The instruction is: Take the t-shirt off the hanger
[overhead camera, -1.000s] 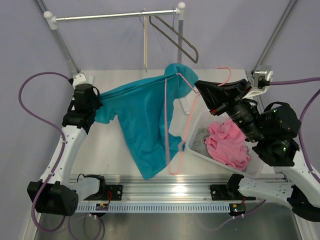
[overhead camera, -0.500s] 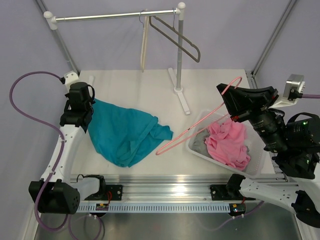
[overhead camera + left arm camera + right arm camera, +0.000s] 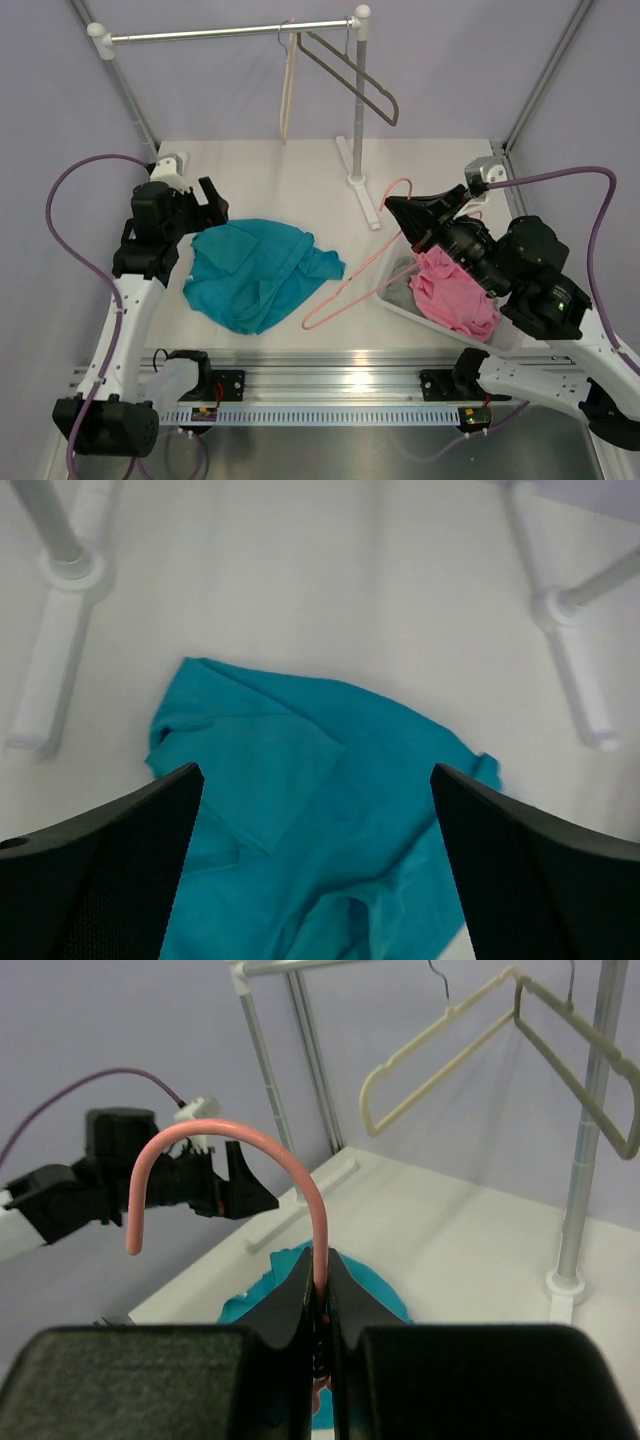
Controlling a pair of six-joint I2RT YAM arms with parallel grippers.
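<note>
Top view, 12 o'clock meaning away from the arm bases. Shirt (image 3: 258, 275) is lying crumpled on the table (image 3: 290, 175), left of centre, with no wire showing inside it. Left claw (image 3: 208, 203) is hovering at the shirt's 10 o'clock edge, jaws standing wide and gripping nothing. Its wrist view is looking obliquely down between the fingers (image 3: 110, 870) onto teal folds. Right claw (image 3: 320, 1298) is clenching the hanger (image 3: 320, 1240) at the foot of the hook, which is arching up above the jaws. Hanger's long axis is running from 1 o'clock, at the claw, down to 7 o'clock, its far loop ending near the shirt's 4 o'clock corner. The wire is passing just beside the shirt's 3 o'clock tip; I cannot tell whether it is brushing the cloth or hanging above it. Bin (image 3: 430, 320) holding a pink cloth (image 3: 455, 290) is sitting under the right arm. Reading this as shirt off, task about done. The coming move is turning on one thing: the hanger is lying at the shirt's 3 o'clock with its low end pointing at the cloth. Judging that the right arm is needing to carry it off toward 1 or 3 o'clock; sweeping toward 9 is risking a snagged sleeve. Left arm is nearer the shirt.
</note>
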